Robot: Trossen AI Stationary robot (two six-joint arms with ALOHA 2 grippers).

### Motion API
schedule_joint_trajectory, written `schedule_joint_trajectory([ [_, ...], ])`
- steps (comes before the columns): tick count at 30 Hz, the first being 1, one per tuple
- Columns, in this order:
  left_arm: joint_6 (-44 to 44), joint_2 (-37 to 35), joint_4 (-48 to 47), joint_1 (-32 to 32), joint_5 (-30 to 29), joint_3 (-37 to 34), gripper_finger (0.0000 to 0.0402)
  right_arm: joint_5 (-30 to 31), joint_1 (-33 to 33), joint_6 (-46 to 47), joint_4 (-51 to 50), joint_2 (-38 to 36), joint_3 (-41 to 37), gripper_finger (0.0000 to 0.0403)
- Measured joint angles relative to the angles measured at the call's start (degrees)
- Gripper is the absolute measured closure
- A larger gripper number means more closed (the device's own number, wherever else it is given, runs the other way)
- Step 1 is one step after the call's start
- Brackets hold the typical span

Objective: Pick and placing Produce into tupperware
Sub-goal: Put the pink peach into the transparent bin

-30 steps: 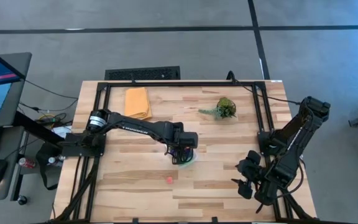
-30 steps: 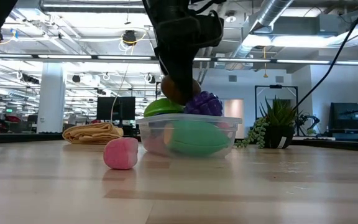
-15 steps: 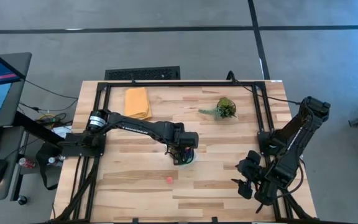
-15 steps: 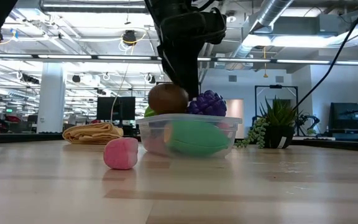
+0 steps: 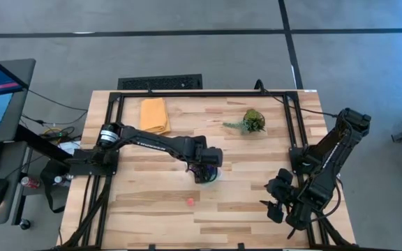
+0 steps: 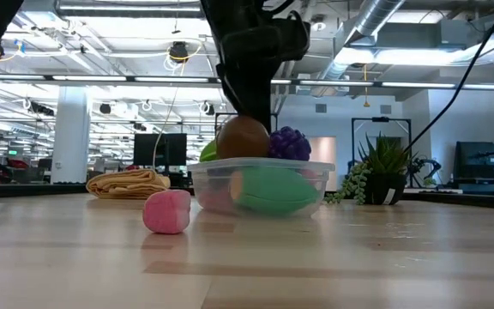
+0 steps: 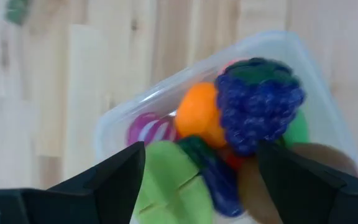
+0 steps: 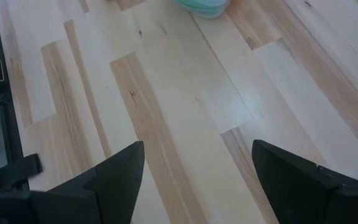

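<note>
L gripper [image 7: 194,180] hangs directly over the tupperware [image 7: 319,68], fingers spread, nothing pinched between them. Position suits a drop from above, so pieces land inside the walls.

Directly beneath the fingers: a green cut piece [image 7: 169,180] and a brown piece [image 6: 243,137] sit on top of the pile, the brown one riding above the rim, judged freshly set there. Just beyond: orange piece [image 7: 197,115] and purple grape bunch [image 7: 257,102], heaped high; tub looks near full.

Farther out from the gripper, a pink piece [image 6: 167,211] lies on the table [image 5: 257,209], apart from the tub; judged next pick.

R gripper [image 5: 279,199] waits well apart at the table's edge, fingers spread, empty.
</note>
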Motion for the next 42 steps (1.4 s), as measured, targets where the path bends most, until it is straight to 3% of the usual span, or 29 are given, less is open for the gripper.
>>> schedule_joint_trajectory([
  [14, 1.51, -0.24, -9.46, 1.98, -1.18, 14.86, 0.0116, 0.11, -0.04, 0.00, -0.02, 0.00, 0.00, 0.0081],
  [21, 0.50, -0.26, -15.87, -0.80, -2.22, 21.77, 0.0116, 1.35, -0.04, -0.04, -0.05, 0.00, 0.00, 0.0081],
  [42, -17.81, -2.51, -23.53, -18.80, -20.98, 22.10, 0.0116, 2.86, -3.29, -6.46, 1.27, 0.00, 0.00, 0.0081],
])
